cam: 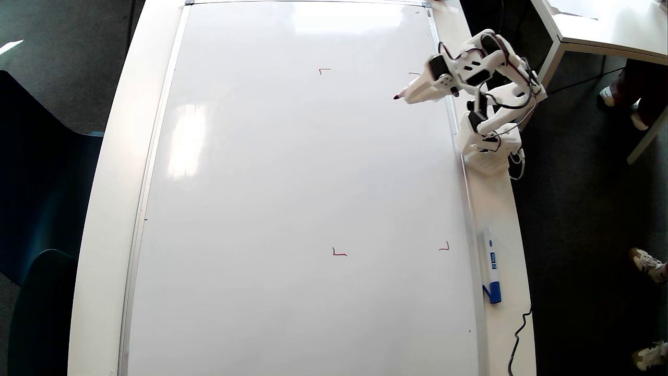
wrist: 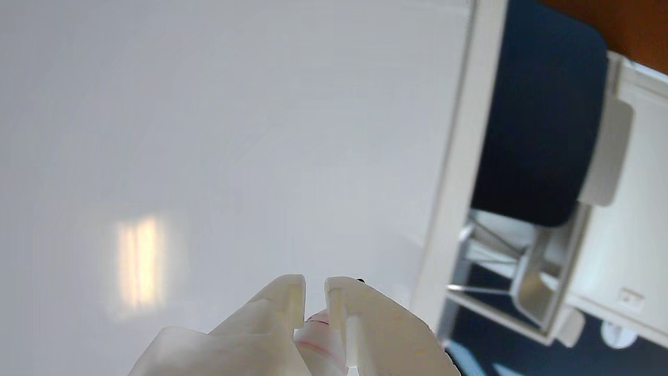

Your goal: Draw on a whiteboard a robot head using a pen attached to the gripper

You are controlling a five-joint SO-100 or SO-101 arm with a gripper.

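Note:
The whiteboard (cam: 292, 172) lies flat and fills most of the overhead view, bare except for several small red corner marks, one of them (cam: 339, 253) at lower middle. No robot head shows on it. My white gripper (cam: 413, 94) hangs over the board's upper right part, near its right frame. It is shut on the pen, whose dark red tip (cam: 398, 96) points left; I cannot tell if it touches the surface. In the wrist view the gripper (wrist: 314, 292) has its two fingers close together, with the pen (wrist: 317, 319) between them over the plain whiteboard (wrist: 209, 130).
The arm's base (cam: 490, 146) stands on the white table strip right of the board. A white marker with a blue cap (cam: 491, 269) lies there too, and a black cable (cam: 517, 339) below it. Dark chairs stand at the left, another table (cam: 600, 31) at the upper right.

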